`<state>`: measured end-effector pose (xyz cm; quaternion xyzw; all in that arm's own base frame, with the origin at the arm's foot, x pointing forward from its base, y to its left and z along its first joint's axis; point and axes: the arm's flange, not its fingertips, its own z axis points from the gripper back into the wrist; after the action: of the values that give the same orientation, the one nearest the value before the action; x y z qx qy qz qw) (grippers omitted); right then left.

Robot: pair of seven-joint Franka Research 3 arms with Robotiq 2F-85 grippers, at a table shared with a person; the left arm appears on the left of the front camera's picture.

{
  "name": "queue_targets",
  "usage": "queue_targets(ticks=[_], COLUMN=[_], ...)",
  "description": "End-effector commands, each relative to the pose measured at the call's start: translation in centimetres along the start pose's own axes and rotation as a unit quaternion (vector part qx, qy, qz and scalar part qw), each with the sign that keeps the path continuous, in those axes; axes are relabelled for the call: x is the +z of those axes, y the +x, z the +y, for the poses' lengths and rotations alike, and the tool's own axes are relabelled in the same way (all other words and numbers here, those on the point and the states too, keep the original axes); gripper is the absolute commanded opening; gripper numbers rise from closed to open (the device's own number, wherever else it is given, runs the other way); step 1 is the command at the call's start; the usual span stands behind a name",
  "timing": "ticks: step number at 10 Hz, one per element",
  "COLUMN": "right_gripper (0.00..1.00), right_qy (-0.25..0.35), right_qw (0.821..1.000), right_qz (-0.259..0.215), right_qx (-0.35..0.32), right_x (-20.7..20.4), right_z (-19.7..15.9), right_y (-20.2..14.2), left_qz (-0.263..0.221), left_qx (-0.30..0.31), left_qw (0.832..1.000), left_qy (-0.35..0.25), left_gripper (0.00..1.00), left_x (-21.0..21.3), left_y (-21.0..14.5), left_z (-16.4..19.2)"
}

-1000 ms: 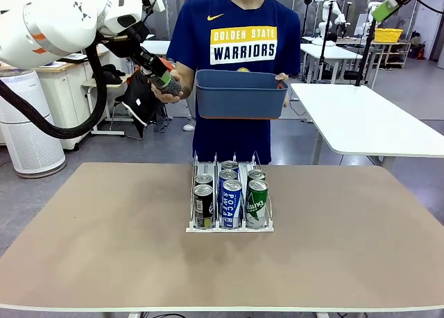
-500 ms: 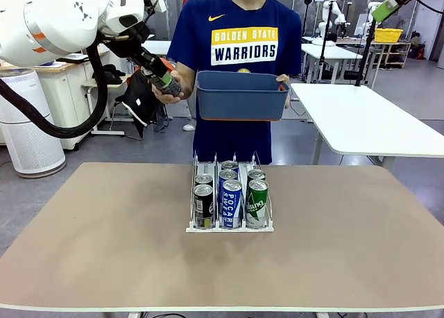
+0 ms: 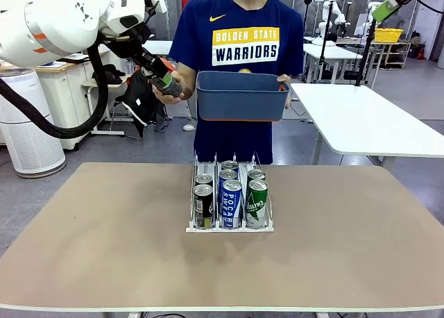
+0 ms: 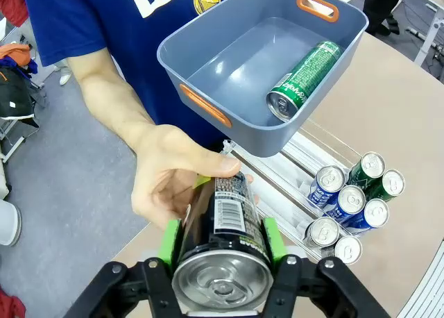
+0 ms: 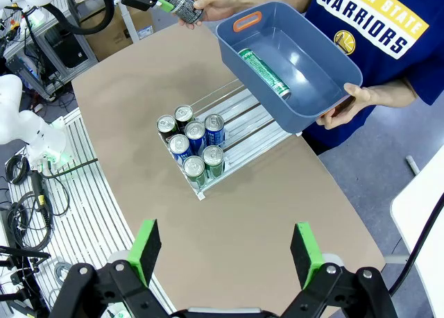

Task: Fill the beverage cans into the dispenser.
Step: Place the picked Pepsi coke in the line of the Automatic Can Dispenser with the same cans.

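My left gripper (image 3: 165,81) is raised at the upper left, shut on a black-and-green can (image 4: 225,231) that the person's hand (image 4: 173,176) also holds. The green pads (image 4: 272,236) press both sides of this can. The dispenser (image 3: 229,196) stands mid-table with several upright cans in its three lanes, such as a blue-and-white one (image 3: 231,203). A green can (image 4: 303,78) lies in the dark blue bin (image 3: 240,94) that the person holds over the far edge. My right gripper (image 5: 225,252) hangs open high above the table, nothing between its fingers.
The person stands at the far side, one hand gripping the end of the bin. A white table (image 3: 368,120) stands at the back right. The tan table (image 3: 104,235) is bare left and right of the dispenser.
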<state>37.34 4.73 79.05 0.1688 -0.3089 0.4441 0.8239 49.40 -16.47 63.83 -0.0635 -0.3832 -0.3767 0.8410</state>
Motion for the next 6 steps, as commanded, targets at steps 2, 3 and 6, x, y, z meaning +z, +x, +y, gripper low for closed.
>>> queue_targets(ticks=[2, 3, 6], right_gripper=[1.00, 1.00, 1.00], right_qy=[0.000, 0.000, 0.000], right_qw=[1.000, 1.000, 1.000], right_qz=[0.000, 0.000, 0.000], right_qx=[0.000, 0.000, 0.000], right_x=[-0.05, -0.05, -0.05], right_z=[0.04, 0.04, 0.04], right_y=[-0.02, -0.02, -0.02], left_qz=[0.003, 0.006, 0.001], left_qx=[0.001, -0.006, -0.001], left_qw=[1.000, 1.000, 1.000], left_qy=[0.003, 0.007, 0.022], left_gripper=[0.58, 0.58, 0.58], left_x=[0.05, 0.25, 0.89], left_y=[0.00, -0.04, 0.23], left_z=[0.07, 0.52, 0.27])
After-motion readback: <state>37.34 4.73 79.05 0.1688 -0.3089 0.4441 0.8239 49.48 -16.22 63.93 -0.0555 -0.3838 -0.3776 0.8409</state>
